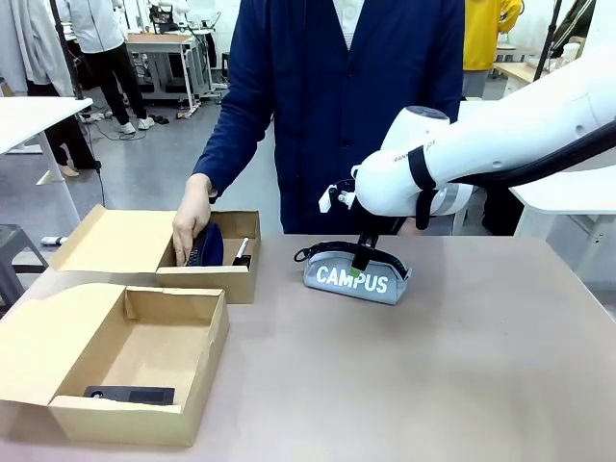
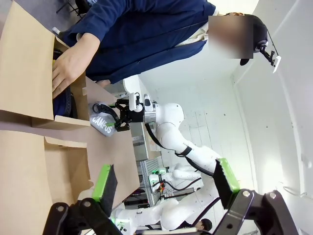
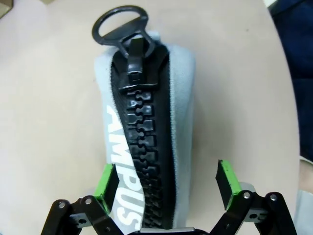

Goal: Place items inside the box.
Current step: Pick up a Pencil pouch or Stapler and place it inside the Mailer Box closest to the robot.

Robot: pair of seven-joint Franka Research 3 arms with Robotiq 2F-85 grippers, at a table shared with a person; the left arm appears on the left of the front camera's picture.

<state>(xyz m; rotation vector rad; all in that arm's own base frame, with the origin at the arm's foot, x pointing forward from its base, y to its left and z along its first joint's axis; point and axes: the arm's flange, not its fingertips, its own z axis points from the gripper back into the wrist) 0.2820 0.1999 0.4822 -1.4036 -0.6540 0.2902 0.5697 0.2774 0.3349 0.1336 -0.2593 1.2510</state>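
Observation:
The grey pencil pouch (image 1: 356, 277) with white "CAMPUS" lettering lies on the table in front of the person. My right gripper (image 1: 359, 262) is lowered onto it from above and stands open. In the right wrist view its green pads (image 3: 105, 180) sit on either side of the pouch (image 3: 146, 142), along the black zipper. The black stapler (image 1: 128, 394) lies on the floor of the wide cardboard box (image 1: 197, 371) at the near left. My left gripper (image 2: 165, 178) hangs open and holds nothing, with the pouch (image 2: 101, 122) far off.
A smaller cardboard box (image 1: 207, 279) stands behind the wide one. The person's hand (image 1: 190, 223) reaches into it beside a dark blue object (image 1: 212, 245). The wide box's flap lid (image 1: 43, 332) lies open to the left. Bare tabletop (image 1: 433, 375) spreads at the right.

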